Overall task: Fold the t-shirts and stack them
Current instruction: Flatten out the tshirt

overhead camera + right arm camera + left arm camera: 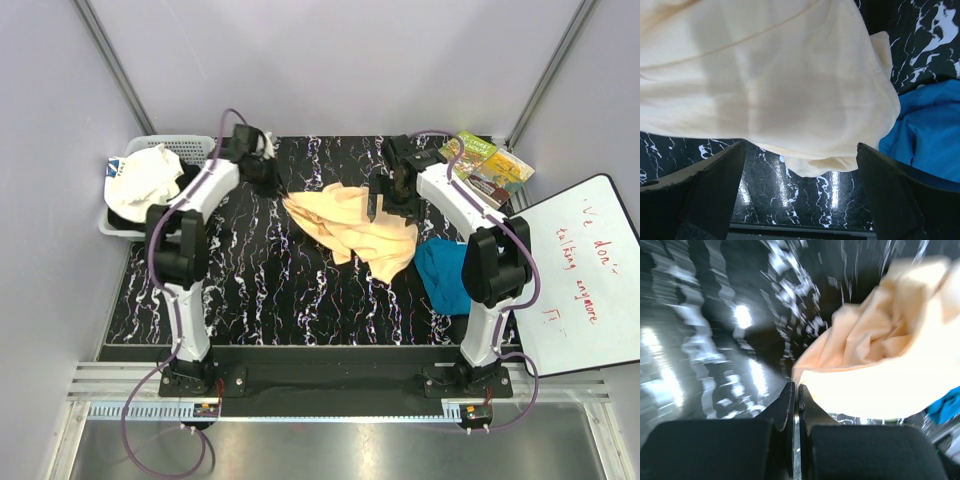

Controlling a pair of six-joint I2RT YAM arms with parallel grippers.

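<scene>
The peach-yellow t-shirt point(352, 230) lies crumpled in the middle of the black marbled table point(260, 280). The teal-blue t-shirt point(443, 276) lies bunched at its right, partly under the right arm. My left gripper point(272, 183) is at the peach shirt's far left corner. In the left wrist view the left gripper point(795, 386) is shut, with the peach shirt's point(880, 355) edge pinched at its tips. My right gripper point(378, 205) hovers over the shirt's far right part. In the right wrist view the right gripper point(800, 145) is wide open over the peach cloth point(770, 80), with the teal shirt point(925, 130) to the right.
A white basket point(190, 146) with white and dark cloth stands at the back left. Colourful books point(487, 167) lie at the back right. A whiteboard point(585, 270) leans at the right edge. Grey walls close in the back and sides.
</scene>
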